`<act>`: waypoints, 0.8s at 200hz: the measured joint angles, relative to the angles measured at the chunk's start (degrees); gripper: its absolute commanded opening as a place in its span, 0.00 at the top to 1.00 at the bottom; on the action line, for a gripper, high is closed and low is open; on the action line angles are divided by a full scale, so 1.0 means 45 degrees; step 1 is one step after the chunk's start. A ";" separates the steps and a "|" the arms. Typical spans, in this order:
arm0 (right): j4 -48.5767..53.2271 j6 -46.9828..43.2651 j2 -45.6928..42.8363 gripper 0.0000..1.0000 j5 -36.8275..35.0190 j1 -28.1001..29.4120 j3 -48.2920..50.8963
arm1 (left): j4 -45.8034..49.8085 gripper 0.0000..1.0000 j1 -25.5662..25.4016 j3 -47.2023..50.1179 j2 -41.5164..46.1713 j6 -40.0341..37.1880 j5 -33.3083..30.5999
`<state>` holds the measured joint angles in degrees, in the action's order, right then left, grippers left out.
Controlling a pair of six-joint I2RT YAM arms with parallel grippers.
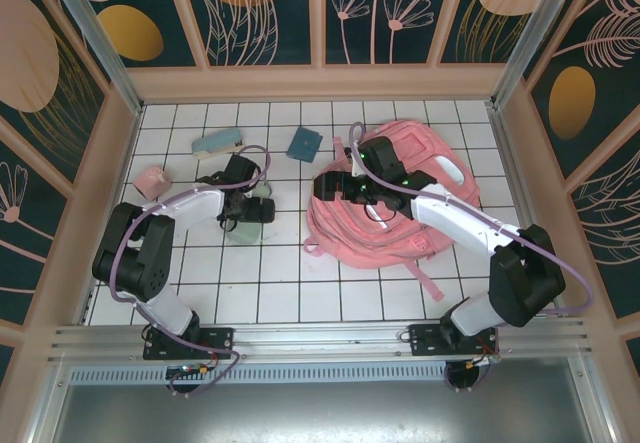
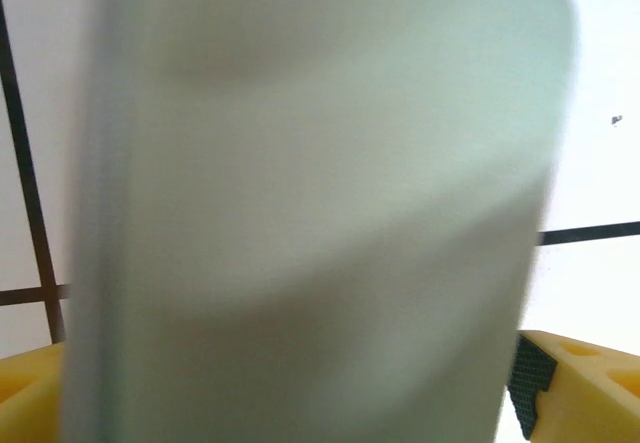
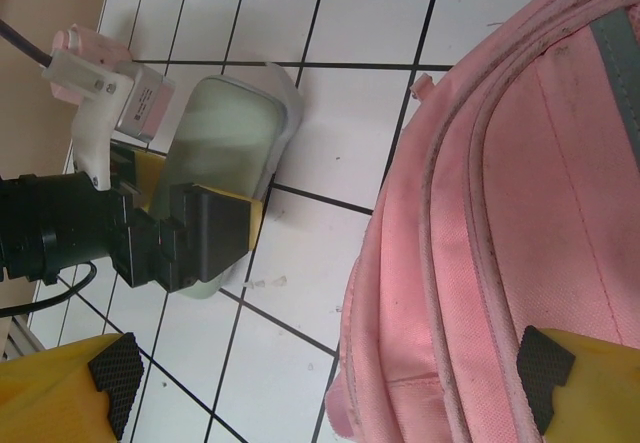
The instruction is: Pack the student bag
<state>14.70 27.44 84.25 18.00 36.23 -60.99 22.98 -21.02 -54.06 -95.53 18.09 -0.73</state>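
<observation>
The student bag [image 1: 365, 241] lies flat on the tiles right of centre, a big pink backpack with its front up and its straps trailing toward the near edge. My right gripper [image 1: 332, 185] hangs open over the bag's left edge, nothing between its fingers. In the right wrist view [image 3: 330, 398] the bag's pink seams [image 3: 500, 213] fill the right side. My left gripper [image 1: 250, 209] straddles a pale green container [image 1: 245, 225] that rests on the tiles. In the left wrist view [image 2: 300, 393] the container [image 2: 310, 193] spans almost the whole gap, with a thin sliver of white beside the right pad [image 2: 535, 373].
A pale teal and cream item [image 1: 217, 143] and a dark teal square [image 1: 304, 143] lie at the back. A small pink object [image 1: 152, 178] sits by the left wall. Wooden walls close in the tiled floor [image 1: 280, 283].
</observation>
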 measured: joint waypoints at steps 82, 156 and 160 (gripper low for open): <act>0.0374 -0.0277 0.0024 0.01 -0.0821 0.0024 -0.0092 | 0.0044 0.10 -0.0068 0.0000 0.0117 0.0141 -0.0010; 0.1841 -0.1831 0.1185 0.17 -0.3638 0.0962 -0.0903 | 0.0525 0.08 -0.0724 0.0000 -0.0136 0.0311 -0.1428; 0.1904 -0.1870 0.1297 0.18 -0.3759 0.1030 -0.0918 | 0.0549 0.08 -0.0748 0.0000 -0.0185 0.0325 -0.1496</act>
<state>23.27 19.03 90.08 1.08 40.86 -65.12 25.45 -24.38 -54.06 -96.36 19.55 -7.46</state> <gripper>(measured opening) 0.854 0.922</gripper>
